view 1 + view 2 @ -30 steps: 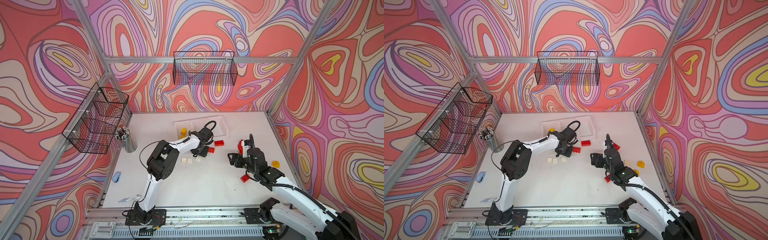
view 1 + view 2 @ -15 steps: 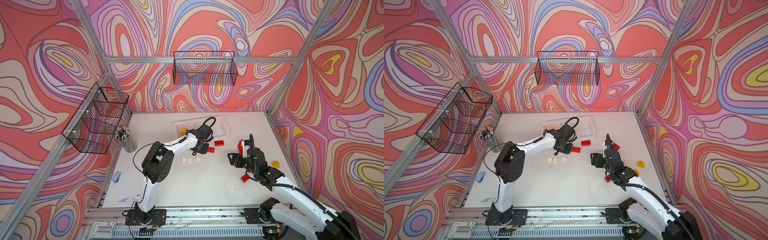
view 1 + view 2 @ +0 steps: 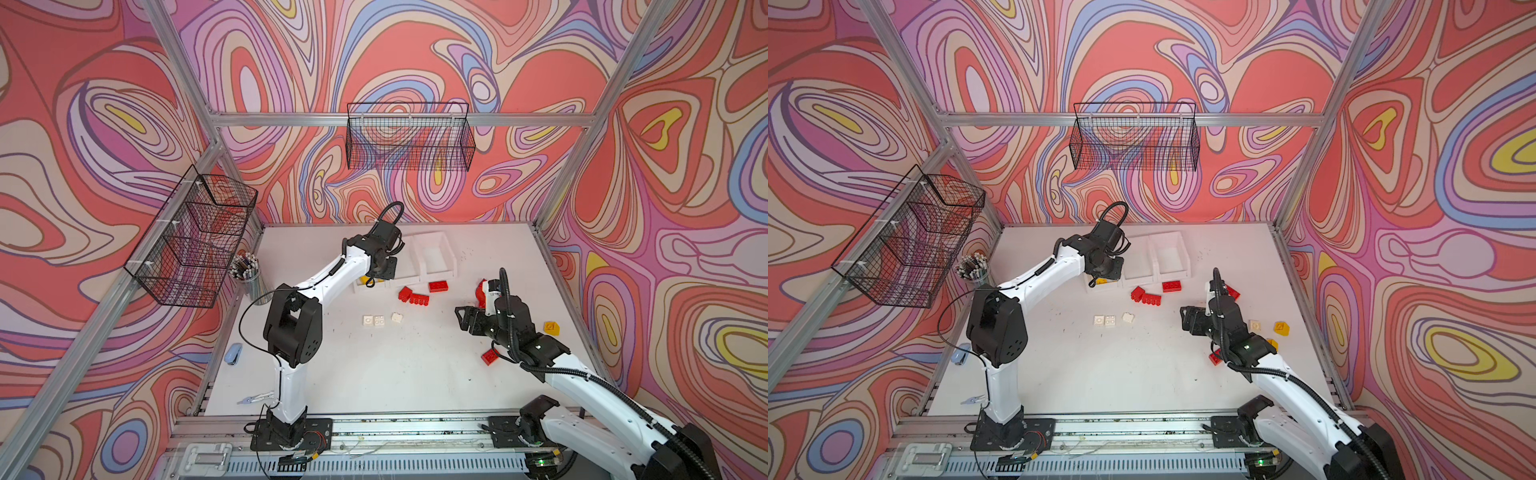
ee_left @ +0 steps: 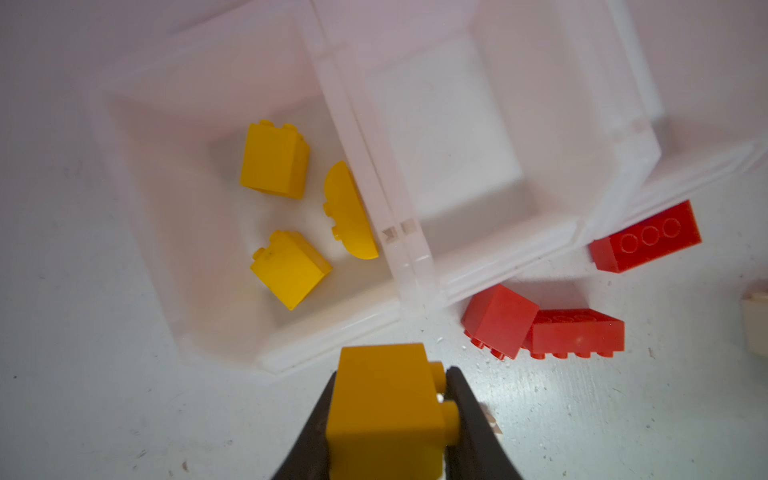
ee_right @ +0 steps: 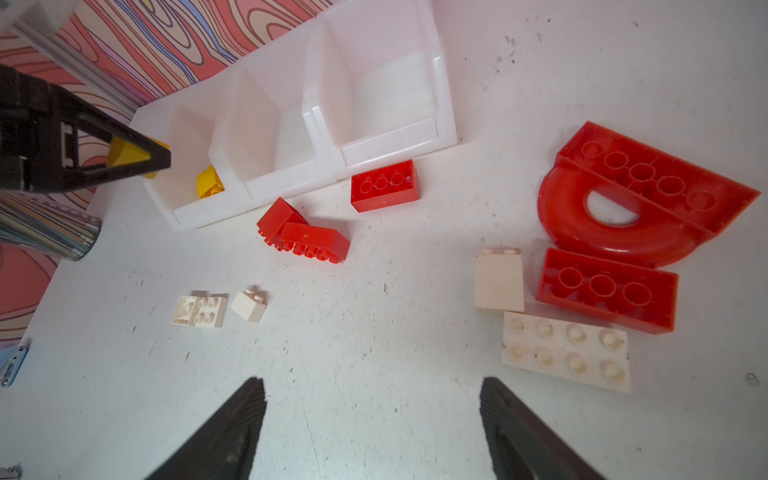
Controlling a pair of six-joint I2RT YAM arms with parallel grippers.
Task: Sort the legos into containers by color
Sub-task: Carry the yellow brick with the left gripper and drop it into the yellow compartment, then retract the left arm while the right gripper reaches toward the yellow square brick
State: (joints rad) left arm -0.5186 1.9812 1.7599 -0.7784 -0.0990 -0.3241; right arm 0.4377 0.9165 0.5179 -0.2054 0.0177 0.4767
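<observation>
Yellow brick [image 4: 384, 415] sits clamped in the left gripper [image 3: 384, 269], mid-frame in a top view, beside the containers [image 3: 438, 272]. Right gripper [image 5: 372, 380] gapes wide.

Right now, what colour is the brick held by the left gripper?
Yellow. The brick shows best in the left wrist view.

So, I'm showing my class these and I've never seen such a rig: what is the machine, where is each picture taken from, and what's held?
Two robot arms stand at a white table. Two pictures look down from overhead; the other two come from cameras on each arm's wrist. The left arm's fingers pinch a yellow brick by the end bin, where three yellow bricks already lie. The right arm's fingers are open and empty. Red bricks, white bricks and a red arch lie loose on the table.
</observation>
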